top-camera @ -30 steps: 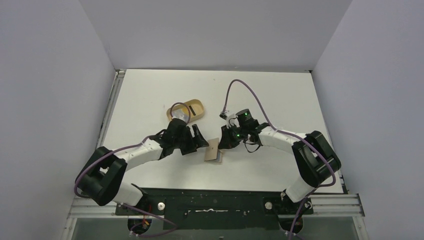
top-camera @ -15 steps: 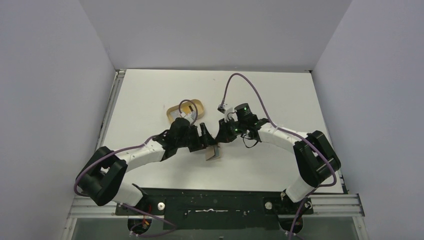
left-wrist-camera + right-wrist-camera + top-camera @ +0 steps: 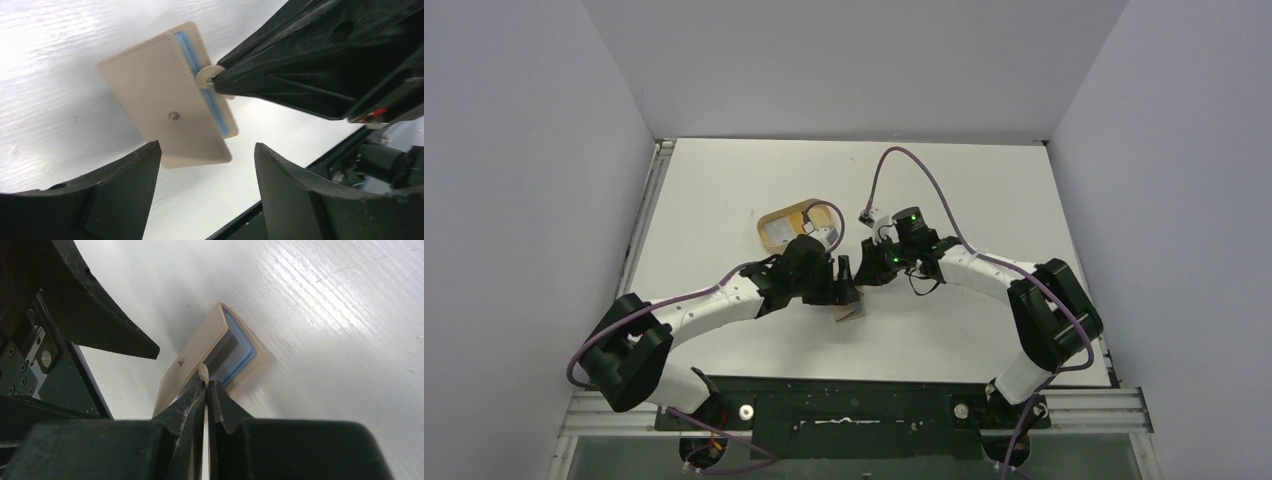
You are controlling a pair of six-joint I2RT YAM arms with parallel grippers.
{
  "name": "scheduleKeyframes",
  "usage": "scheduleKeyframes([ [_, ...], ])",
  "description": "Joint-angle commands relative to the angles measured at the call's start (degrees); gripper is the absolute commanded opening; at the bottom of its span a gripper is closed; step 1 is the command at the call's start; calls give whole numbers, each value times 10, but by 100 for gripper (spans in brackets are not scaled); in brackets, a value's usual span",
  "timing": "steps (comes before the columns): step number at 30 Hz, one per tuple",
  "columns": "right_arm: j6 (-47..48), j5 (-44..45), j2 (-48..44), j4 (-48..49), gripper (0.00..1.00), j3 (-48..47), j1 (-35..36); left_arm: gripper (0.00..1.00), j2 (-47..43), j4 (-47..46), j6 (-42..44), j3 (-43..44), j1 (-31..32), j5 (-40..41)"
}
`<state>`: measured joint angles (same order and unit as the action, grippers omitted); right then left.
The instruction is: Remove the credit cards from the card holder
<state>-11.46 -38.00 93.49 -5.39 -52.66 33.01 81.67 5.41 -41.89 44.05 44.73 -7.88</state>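
Observation:
The tan card holder lies on the white table between my two grippers. My right gripper is shut on its little snap tab and holds the top flap slightly up. Light blue credit cards show in the gap under the flap, also seen as a blue edge in the left wrist view. My left gripper is open and empty, its jaws straddling the near end of the card holder without touching it. From above, the left gripper and right gripper nearly meet.
An oval tan tray with a yellow inside and a white item stands behind the left arm. The table's black front edge is well in front of the card holder.
My left gripper has moved right, up to the card holder. My right gripper has shifted a little toward the back of the table, and the card holder has turned and tilted slightly.

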Motion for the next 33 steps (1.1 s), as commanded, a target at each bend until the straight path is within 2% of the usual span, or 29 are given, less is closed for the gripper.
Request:
scheduleKeyframes([
  [1, -2, -12, 5, 30, 0, -27, -3, 66, 3, 101, 56, 51, 23, 81],
  [10, -2, -12, 9, 28, 0, -28, -3, 66, 26, 137, 52, 75, 43, 147],
  [23, -1, -10, 10, 26, 0, -28, -4, 71, 1, 7, 8, 25, 46, 101],
  [33, -2, -11, 4, 27, 0, -20, -4, 72, 3, 13, 5, 34, 63, 136],
])
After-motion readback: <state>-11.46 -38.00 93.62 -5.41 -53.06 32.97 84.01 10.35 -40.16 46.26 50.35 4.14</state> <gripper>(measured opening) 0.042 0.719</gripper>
